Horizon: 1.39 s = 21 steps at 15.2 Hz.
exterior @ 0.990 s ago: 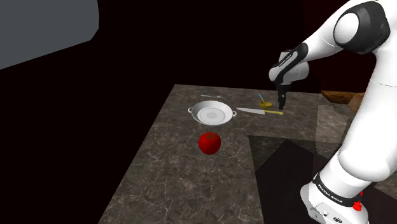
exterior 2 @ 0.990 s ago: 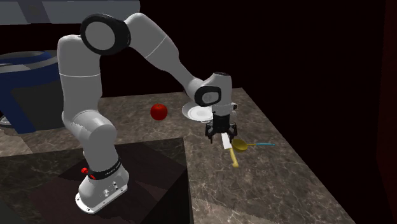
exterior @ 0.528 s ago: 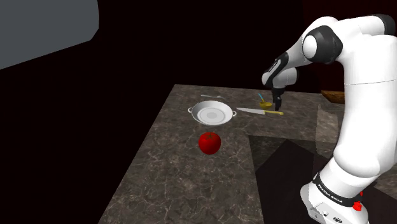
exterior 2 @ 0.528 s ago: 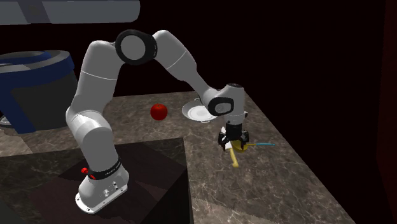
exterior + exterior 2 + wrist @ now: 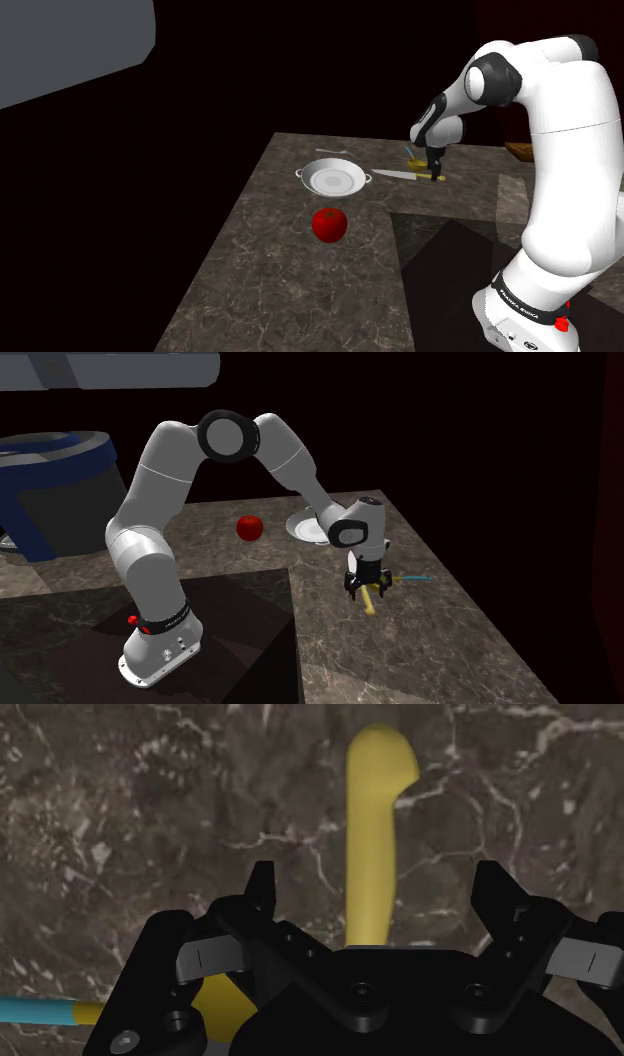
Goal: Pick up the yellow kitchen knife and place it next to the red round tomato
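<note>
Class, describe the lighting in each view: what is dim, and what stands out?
Shoulder view: dim marbled counter against a black area, white bowl bright. Second exterior view: red tomato stands out against dim stone. Wrist view: evenly lit, yellow knife handle crisp, no glare.

Dark marbled worktop (image 5: 450, 642) carrying: red tomato (image 5: 250, 528); white dish (image 5: 303, 530) near it, toward the view's right; yellow knife (image 5: 370, 603) directly under the white arm's (image 5: 165, 467) downward-pointing jaws; teal-handled spoon (image 5: 415, 580) just beside the knife; tomato and knife well apart.
</note>
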Each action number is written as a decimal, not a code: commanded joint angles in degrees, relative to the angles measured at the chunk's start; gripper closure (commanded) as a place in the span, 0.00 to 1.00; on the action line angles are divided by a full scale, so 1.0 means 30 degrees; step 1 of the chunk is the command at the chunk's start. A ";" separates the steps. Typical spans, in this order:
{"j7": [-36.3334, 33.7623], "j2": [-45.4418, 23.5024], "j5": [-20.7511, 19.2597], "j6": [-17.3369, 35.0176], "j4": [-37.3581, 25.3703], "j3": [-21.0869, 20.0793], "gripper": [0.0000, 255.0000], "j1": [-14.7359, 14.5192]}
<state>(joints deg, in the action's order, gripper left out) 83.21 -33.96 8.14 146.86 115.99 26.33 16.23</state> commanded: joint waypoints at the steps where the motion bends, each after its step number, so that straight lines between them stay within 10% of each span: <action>1: 0.0037 -0.0086 0.0047 0.0122 0.0028 -0.0046 0.00 0.0048; 7: 0.0036 -0.0085 0.0046 0.0120 0.0028 -0.0046 0.00 0.0048; 8: 0.0036 -0.0085 0.0046 0.0120 0.0028 -0.0046 1.00 0.0048; 21: -0.0104 0.0763 -0.0334 -0.0577 0.0159 0.0350 1.00 -0.0268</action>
<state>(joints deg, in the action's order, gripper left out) 83.10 -32.10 7.35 145.49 116.40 27.19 15.70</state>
